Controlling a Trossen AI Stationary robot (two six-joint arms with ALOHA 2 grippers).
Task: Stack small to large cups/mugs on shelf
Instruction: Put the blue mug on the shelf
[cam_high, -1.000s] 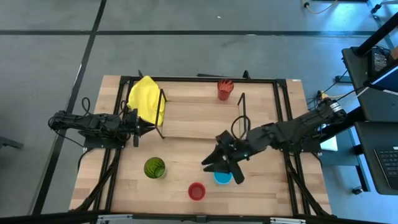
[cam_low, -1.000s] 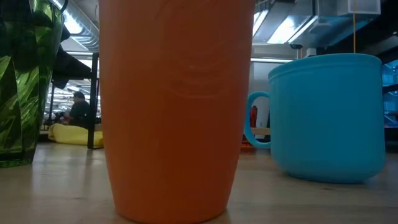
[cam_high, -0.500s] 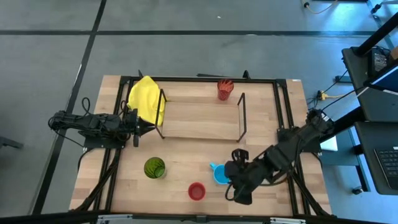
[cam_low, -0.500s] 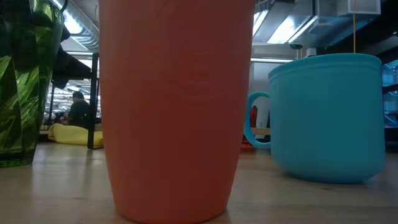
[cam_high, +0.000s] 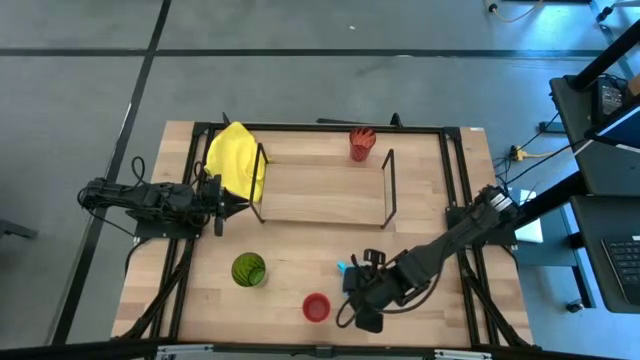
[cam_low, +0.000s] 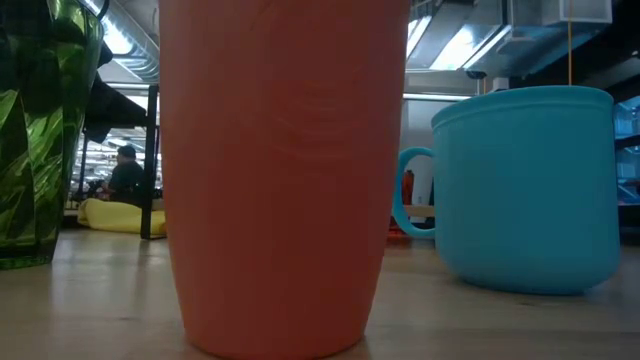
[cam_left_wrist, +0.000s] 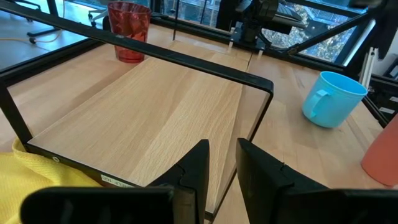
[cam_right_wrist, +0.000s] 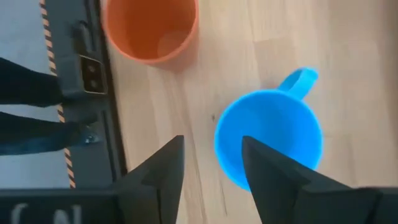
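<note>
I had the right gripper (cam_high: 362, 300) low in the lower centre-right of the high view, hanging over the light blue plastic mug with a handle (cam_right_wrist: 270, 140). In the right wrist view its two dark fingers (cam_right_wrist: 155, 171) stood apart with nothing between them; one sat over bare table, the other over the mug's rim. I judged this a lining-up pose for a grasp, not a grip, since the mug sat flat on the wooden tabletop (cam_high: 285, 250) with its handle (cam_right_wrist: 298, 79) pointing away from the fingers.

The short red cup (cam_high: 316, 307) stood just beside the mug toward lower centre; in the low view it filled the middle of the frame. The green translucent tumbler (cam_high: 248, 270) stood further left, well apart from both. The taller orange-red translucent tumbler (cam_high: 361, 144) stood at upper centre, near the far right corner of the light wooden shelf board with black wire end frames (cam_high: 320, 190). The board itself carried no cup, so I judged the stacking not yet begun.

The left gripper (cam_high: 222, 199) waited at the shelf's left end, beside the crumpled yellow cloth (cam_high: 238, 160). The left wrist view showed its fingers (cam_left_wrist: 196, 167) slightly apart, holding nothing, aimed along the board. I judged it parked clear of the right arm's working area.
</note>
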